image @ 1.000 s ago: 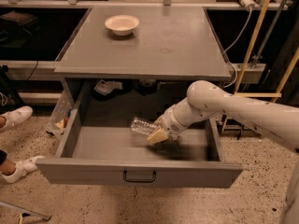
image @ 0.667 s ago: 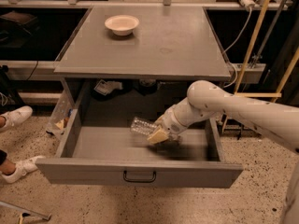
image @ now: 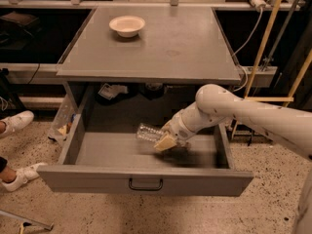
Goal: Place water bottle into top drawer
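Unmoved: jaws clasp half-hidden water bottle [image: 146,131], top drawer [image: 87,180].

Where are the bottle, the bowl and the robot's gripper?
bottle [image: 146,131], camera view, its clear body.
bowl [image: 127,26], camera view, its bare middle.
gripper [image: 164,140], camera view, between its fingertips, inside the drawer [image: 97,179].

High frontal view, looking down: end effector [image: 165,140] in top drawer [image: 97,177].

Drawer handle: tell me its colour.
Black handle, camera view; claw holds the water bottle inside the top drawer.
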{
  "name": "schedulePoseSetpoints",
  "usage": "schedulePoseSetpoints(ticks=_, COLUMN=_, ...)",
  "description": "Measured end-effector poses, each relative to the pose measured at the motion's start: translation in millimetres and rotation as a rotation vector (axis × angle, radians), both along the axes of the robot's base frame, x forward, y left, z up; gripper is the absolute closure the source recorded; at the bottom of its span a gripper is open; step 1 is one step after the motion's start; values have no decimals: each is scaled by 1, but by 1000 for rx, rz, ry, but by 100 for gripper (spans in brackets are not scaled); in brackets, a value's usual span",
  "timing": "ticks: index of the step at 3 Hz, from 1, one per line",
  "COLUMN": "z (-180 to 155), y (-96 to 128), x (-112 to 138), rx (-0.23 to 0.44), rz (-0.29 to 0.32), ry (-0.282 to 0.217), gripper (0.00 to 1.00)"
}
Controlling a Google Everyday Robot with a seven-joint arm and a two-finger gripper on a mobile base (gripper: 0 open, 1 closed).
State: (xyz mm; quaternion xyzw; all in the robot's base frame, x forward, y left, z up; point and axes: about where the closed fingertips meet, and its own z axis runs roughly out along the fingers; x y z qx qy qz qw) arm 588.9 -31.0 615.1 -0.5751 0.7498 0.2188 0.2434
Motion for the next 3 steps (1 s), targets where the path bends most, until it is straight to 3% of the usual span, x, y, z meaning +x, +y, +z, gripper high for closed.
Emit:
schedulePoseSetpoints(ticks=1, z=0, y=0, x=0, rx=0, rz=0, ry=0, gripper=12)
schedulePoseSetpoints(ticks=2, z=0, y=0, x=0, rx=0, rz=0, ry=0, gripper=0)
schedulePoseSetpoints(ticks=3, z=0, y=0, x=0, rx=0, rz=0, ry=0, gripper=0)
